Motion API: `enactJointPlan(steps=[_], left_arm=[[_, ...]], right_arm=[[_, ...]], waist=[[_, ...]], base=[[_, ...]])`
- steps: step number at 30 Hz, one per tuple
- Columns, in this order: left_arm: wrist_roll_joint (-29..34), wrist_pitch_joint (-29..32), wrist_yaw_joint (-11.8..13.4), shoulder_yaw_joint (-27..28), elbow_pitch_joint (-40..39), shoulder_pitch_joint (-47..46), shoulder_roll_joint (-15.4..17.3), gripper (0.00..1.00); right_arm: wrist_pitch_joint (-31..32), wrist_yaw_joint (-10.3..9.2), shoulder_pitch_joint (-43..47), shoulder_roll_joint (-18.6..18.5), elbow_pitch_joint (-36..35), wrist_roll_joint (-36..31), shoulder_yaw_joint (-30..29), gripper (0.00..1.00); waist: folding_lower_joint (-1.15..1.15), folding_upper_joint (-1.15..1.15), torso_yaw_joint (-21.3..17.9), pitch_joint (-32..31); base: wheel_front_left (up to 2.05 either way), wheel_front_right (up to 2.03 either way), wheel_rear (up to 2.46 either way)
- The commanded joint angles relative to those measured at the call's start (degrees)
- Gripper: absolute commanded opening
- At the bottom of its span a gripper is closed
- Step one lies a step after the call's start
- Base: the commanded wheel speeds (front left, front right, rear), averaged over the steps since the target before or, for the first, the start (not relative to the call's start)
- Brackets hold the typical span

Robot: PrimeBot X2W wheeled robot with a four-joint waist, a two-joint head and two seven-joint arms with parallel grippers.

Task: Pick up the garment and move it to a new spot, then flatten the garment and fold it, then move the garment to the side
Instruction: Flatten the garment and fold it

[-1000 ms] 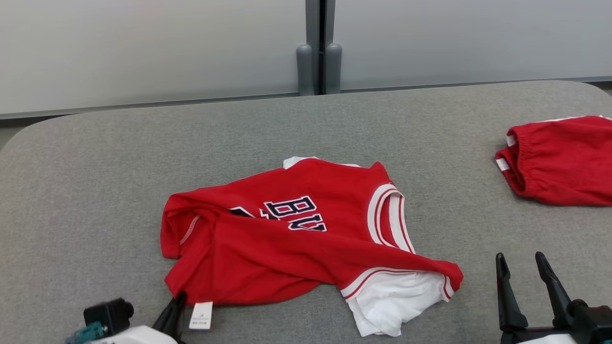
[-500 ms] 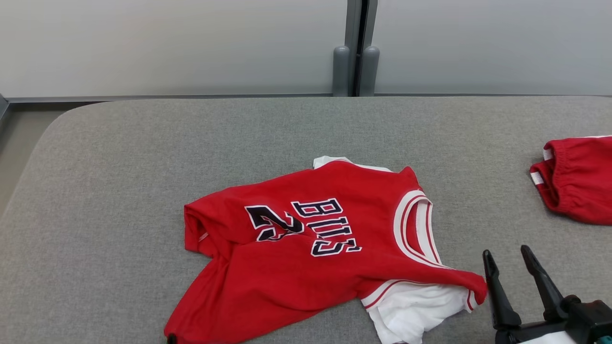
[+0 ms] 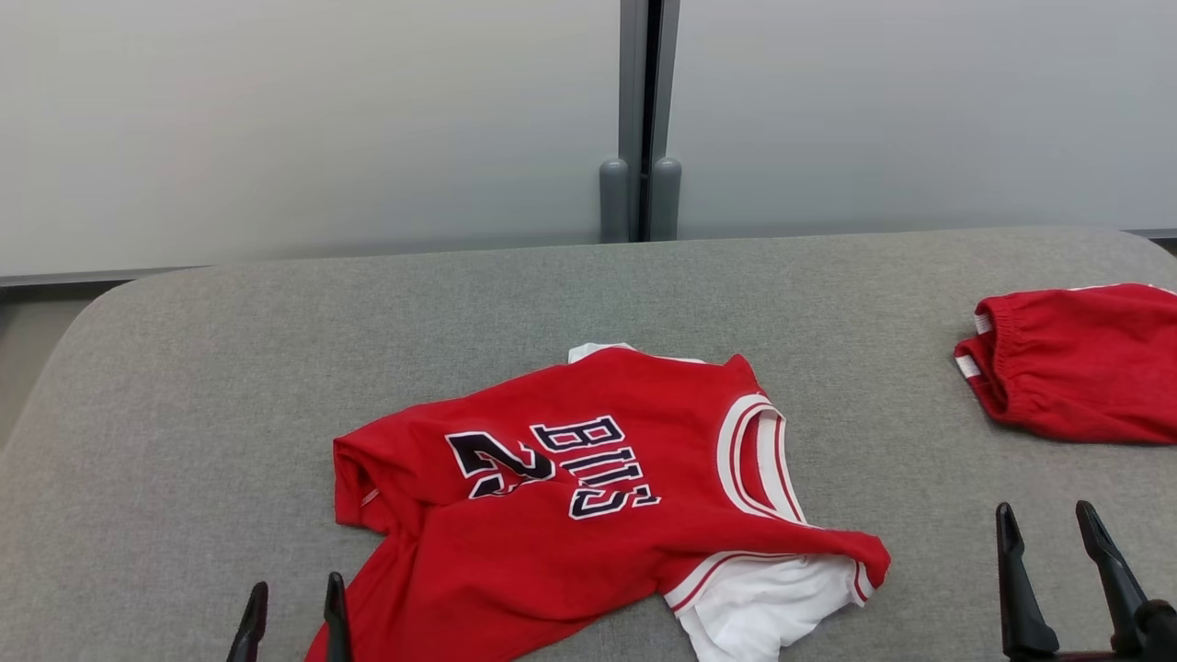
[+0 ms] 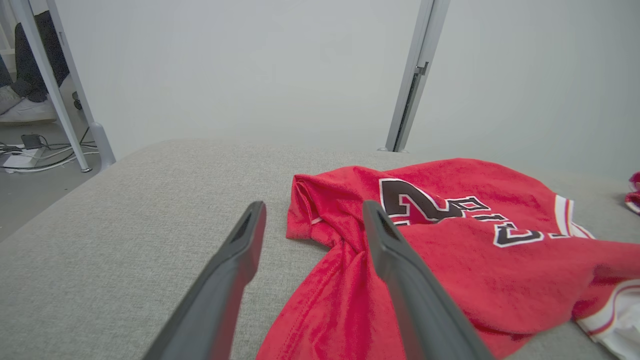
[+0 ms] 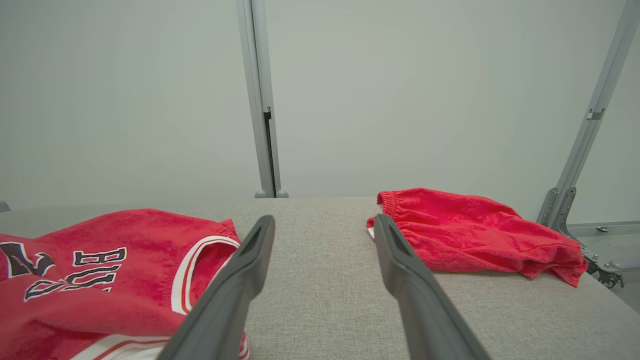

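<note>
Grey table (image 3: 230, 368), red jersey (image 3: 570, 542) edge cut off, left hand (image 3: 296, 588), right hand (image 3: 1044, 510) spread wide, empty

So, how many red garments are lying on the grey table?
2. The red jersey lies crumpled in the middle of the table. The red shorts lie at the right, cut off by the head view's edge; more may be out of frame.
</note>
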Motion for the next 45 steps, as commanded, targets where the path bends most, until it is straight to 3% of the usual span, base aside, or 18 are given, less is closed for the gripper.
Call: enactJointPlan(steps=[1, 6, 14, 20, 24, 28, 31, 36, 45], left_arm=[[1.44, -0.23, -1.39, 0.73, 0.91, -0.07, -0.09, 1.0], [5.15, -0.25, -6.86, 2.58, 5.39, -0.88, -1.11, 1.0], [6.8, -0.25, -9.92, 6.17, 6.73, -1.86, -1.96, 1.0], [6.37, -0.26, -10.4, 7.12, 6.12, -2.33, -2.11, 1.0], [5.19, -0.23, -9.27, 7.77, 7.17, -0.97, -2.13, 1.0], [6.0, -0.12, -8.75, 6.77, 10.82, -0.42, -2.03, 1.0], [6.01, 2.17, -8.95, 6.41, 13.42, -2.38, -1.17, 1.0], [5.46, 7.87, -10.44, 5.25, 15.82, -5.29, 0.32, 1.0], [4.0, 11.35, -12.03, 4.0, 17.22, -8.73, 0.92, 1.0]], right_arm=[[-0.01, 0.01, 0.85, -0.32, 0.36, -0.44, -0.51, 1.0], [-0.01, 0.01, 1.76, -0.29, 1.09, -2.07, -0.99, 1.0], [-0.01, 0.0, 1.75, -0.29, 2.29, -1.34, -0.55, 1.0], [-0.01, 0.01, 0.84, -0.27, 1.92, -1.57, 0.23, 1.0], [0.0, 0.01, 1.99, -0.18, 4.95, 1.38, 6.17, 1.0], [6.03, 0.01, 0.79, -1.33, 9.71, 4.86, 14.27, 1.0], [10.54, 0.0, -0.19, -1.15, 11.18, 8.7, 17.13, 1.0], [14.64, 0.0, -2.71, -0.86, 13.23, 11.27, 16.49, 1.0], [16.65, 0.01, -7.03, -0.31, 17.1, 14.31, 17.14, 1.0]], waist=[[0.0, 0.0, -0.64, -0.71], [0.0, 0.0, -1.25, -1.4], [0.0, 0.0, -1.14, -1.56], [0.0, 0.0, -0.71, -1.41], [0.0, 0.0, -0.52, -1.48], [0.0, 0.0, 0.09, -1.0], [0.0, 0.0, 1.02, 0.1], [0.0, 0.0, 2.28, 3.52], [0.0, 0.0, 2.93, 7.06]], base=[[0.0, 0.0, 0.0], [0.0, 0.0, 0.0], [0.0, 0.0, 0.0], [0.0, 0.0, 0.0], [0.0, 0.0, 0.0], [0.0, 0.0, 0.0], [0.0, 0.0, 0.0], [0.0, 0.0, 0.0], [0.0, 0.0, 0.0]])
